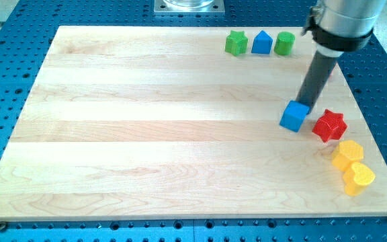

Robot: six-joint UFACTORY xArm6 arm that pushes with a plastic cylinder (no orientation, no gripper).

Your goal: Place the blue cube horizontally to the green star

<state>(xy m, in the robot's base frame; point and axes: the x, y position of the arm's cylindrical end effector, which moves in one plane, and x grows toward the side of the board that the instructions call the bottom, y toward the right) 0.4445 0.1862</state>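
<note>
The blue cube (293,116) lies on the wooden board at the view's right, tilted a little. My tip (305,103) touches its upper right edge, with the dark rod rising up and right from there. The green star (235,43) sits near the view's top, right of centre, well above and left of the cube.
A blue house-shaped block (261,43) and a green cylinder (284,43) stand in a row right of the green star. A red star (329,125) lies just right of the cube. A yellow hexagon (347,154) and a yellow heart (359,178) lie below it near the board's right edge (375,134).
</note>
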